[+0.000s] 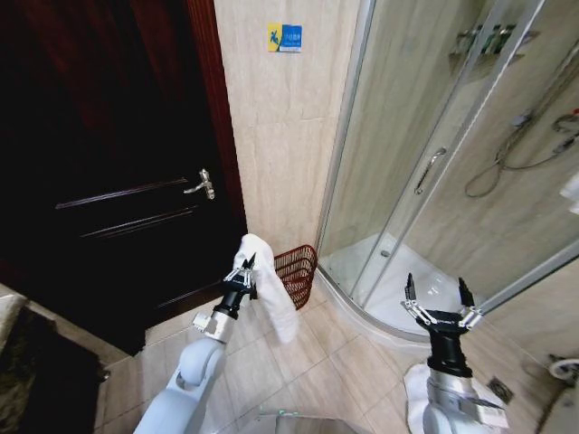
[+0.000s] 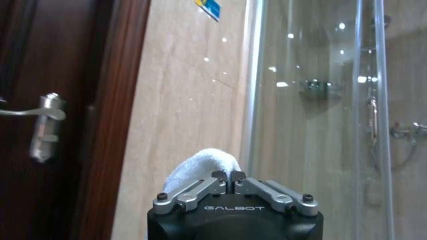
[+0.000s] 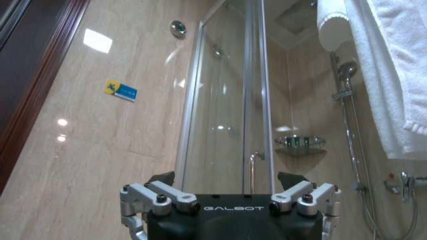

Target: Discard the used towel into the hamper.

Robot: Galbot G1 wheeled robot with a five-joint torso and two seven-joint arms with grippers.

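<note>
The left gripper (image 1: pixel 244 268) has its jaws clenched on the white terry towel (image 1: pixel 271 294), whose long tail hangs below them just beside the dark red-brown wire hamper (image 1: pixel 297 274), so a release here may drape it over the rim, while the right gripper (image 1: pixel 441 306) waits with jaws released.

Floor (image 1: pixel 339 366): beige tile. Hamper (image 1: pixel 297 274) standing on it by the wall, just beside the shower base (image 1: pixel 398 289), which is curving across the tiles.

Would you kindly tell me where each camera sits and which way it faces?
Head view: high up, looking down at the hamper; both arms show, left tool holding the towel, right tool open.
Left wrist view: behind the left tool, facing the wall.
Right wrist view: behind the right tool, facing the shower.
All share the blue sign.
</note>
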